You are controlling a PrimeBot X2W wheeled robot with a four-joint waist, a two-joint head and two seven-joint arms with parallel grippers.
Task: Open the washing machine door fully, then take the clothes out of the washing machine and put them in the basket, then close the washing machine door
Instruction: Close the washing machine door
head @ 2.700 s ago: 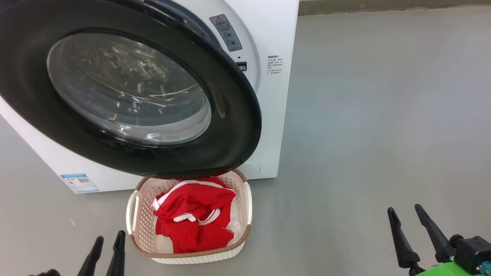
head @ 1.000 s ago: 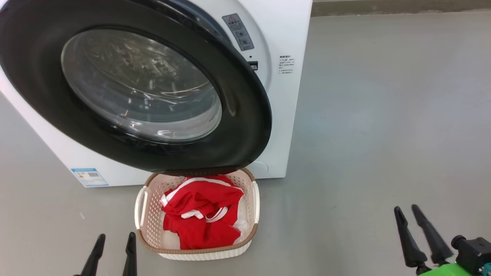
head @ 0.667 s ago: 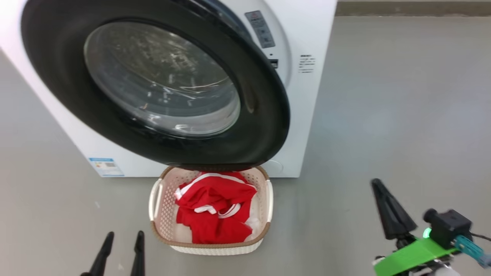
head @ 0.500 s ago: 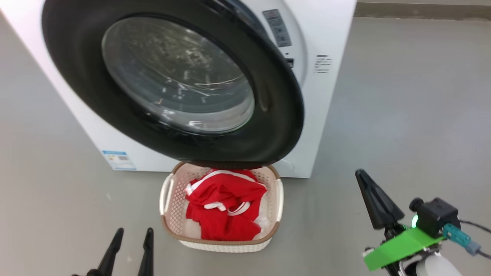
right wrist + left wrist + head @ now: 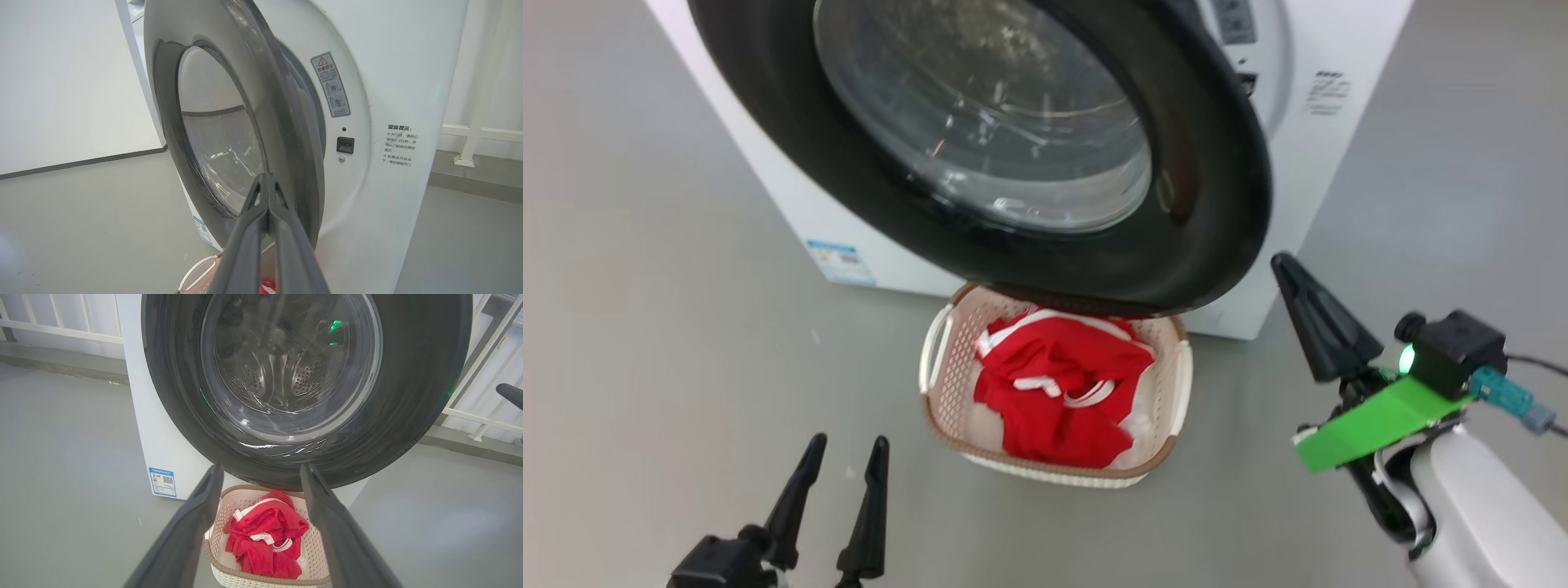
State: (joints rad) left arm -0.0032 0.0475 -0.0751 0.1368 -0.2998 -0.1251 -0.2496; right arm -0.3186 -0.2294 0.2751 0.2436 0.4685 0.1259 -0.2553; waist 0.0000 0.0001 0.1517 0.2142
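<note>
The washing machine door (image 5: 1225, 204) stands part open, its black rim hanging over the back of the basket (image 5: 935, 359). Red clothes (image 5: 1062, 384) with white trim lie in the basket, in front of the white washing machine (image 5: 792, 204). My right gripper (image 5: 1282, 265) is shut on nothing, its tip just right of the door's lower right rim. In the right wrist view the shut right gripper (image 5: 267, 177) points at the door's edge (image 5: 261, 102). My left gripper (image 5: 849, 445) is open and empty, low and left of the basket. In its wrist view the left gripper (image 5: 261, 469) frames the clothes (image 5: 265, 535).
Grey floor spreads around the machine. A blue label (image 5: 837, 257) sits at the machine's base. The latch socket (image 5: 345, 145) and a warning sticker (image 5: 331, 85) show on the front panel behind the door. A white railing (image 5: 61, 330) runs along the wall behind.
The head camera has swung, shifting the machine and basket right. My right gripper has shut and risen toward the door's right rim. The left gripper stays open.
</note>
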